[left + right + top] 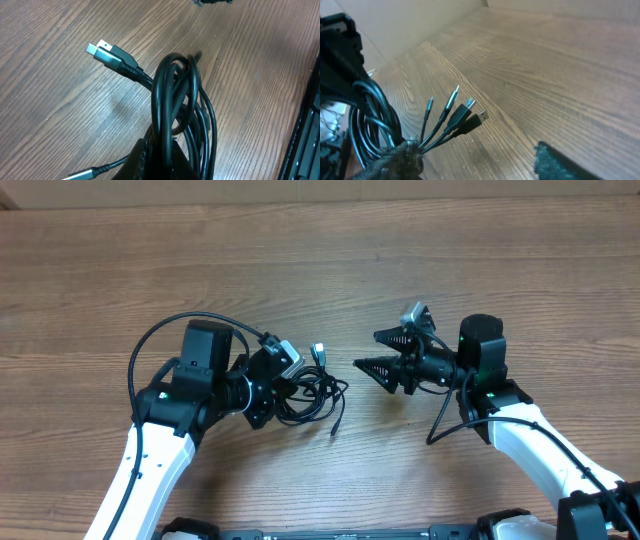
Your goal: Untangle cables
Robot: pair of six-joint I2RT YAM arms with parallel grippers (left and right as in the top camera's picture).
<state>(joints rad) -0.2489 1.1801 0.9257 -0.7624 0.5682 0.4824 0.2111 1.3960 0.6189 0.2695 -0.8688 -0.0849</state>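
Observation:
The cables (312, 392) are thin black cords bunched in a small tangle at the table's middle, with a silvery plug (318, 352) sticking up. My left gripper (280, 385) is shut on the bundle's left side. In the left wrist view the looped cords (177, 95) rise out of the closed jaws (195, 162), and a USB plug (107, 54) points up-left. My right gripper (383, 352) stands open just right of the tangle, nothing between its fingers. In the right wrist view several plug tips (462, 112) fan out beside the left finger pad (395, 160).
Bare wooden tabletop (320, 260) stretches all round the tangle. The left arm's own thick black cable (160, 335) arcs over its wrist. A dark edge (307, 135) runs down the right side of the left wrist view.

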